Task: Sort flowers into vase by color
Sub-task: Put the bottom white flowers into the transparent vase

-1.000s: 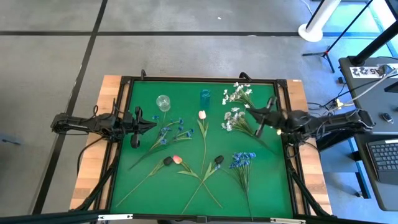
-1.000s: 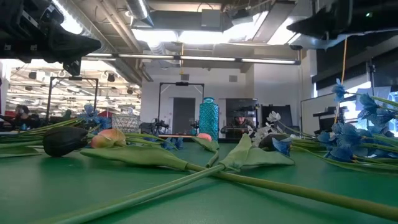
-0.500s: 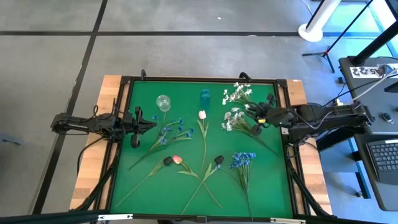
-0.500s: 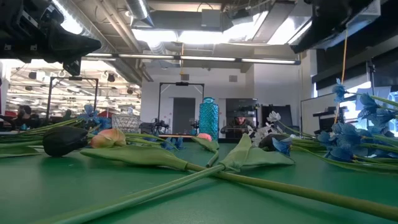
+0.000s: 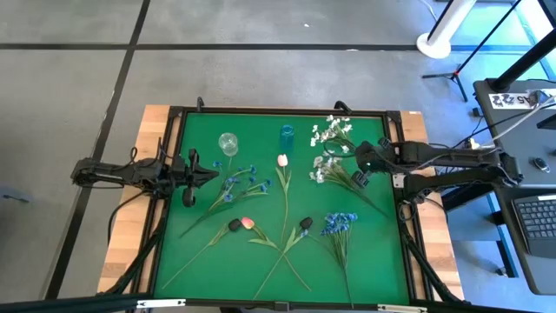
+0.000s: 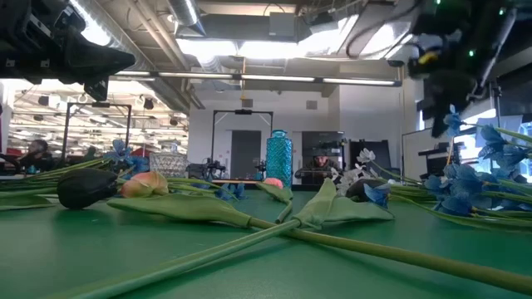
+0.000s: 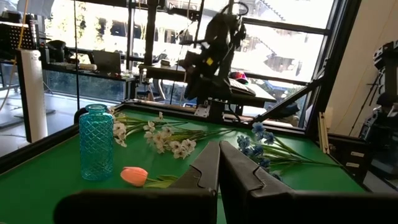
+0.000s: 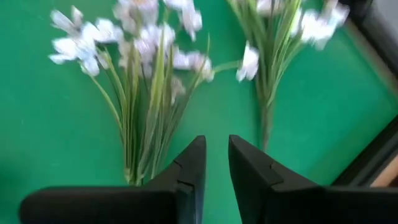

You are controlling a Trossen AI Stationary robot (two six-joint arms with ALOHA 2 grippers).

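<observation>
Long-stemmed flowers lie flat on the green mat: two white sprays point(image 5: 334, 130) point(image 5: 330, 168), two blue sprays point(image 5: 239, 184) point(image 5: 339, 224), a pale tulip point(image 5: 281, 161), a pink tulip point(image 5: 248, 223) and two dark buds point(image 5: 234, 225) point(image 5: 306, 223). A clear glass vase point(image 5: 228, 142) and a blue vase point(image 5: 286, 135) stand upright near the far edge. My right gripper point(image 5: 354, 165) hovers over the stems of the white sprays point(image 8: 143, 93), tipped downward, fingers a little apart, holding nothing. My left gripper point(image 5: 213, 175) waits shut at the mat's left side, beside a blue spray.
A black frame point(image 5: 174, 174) borders the mat on all sides. The two vases stand close together at the far edge, with the pale tulip's head just in front of the blue vase point(image 7: 96, 142). Crossing stems point(image 5: 282, 248) fill the near middle.
My right gripper has sunk lower and tipped downward over the white sprays; in the low view it has come down into sight at the upper right. The flowers and vases have kept their places.
</observation>
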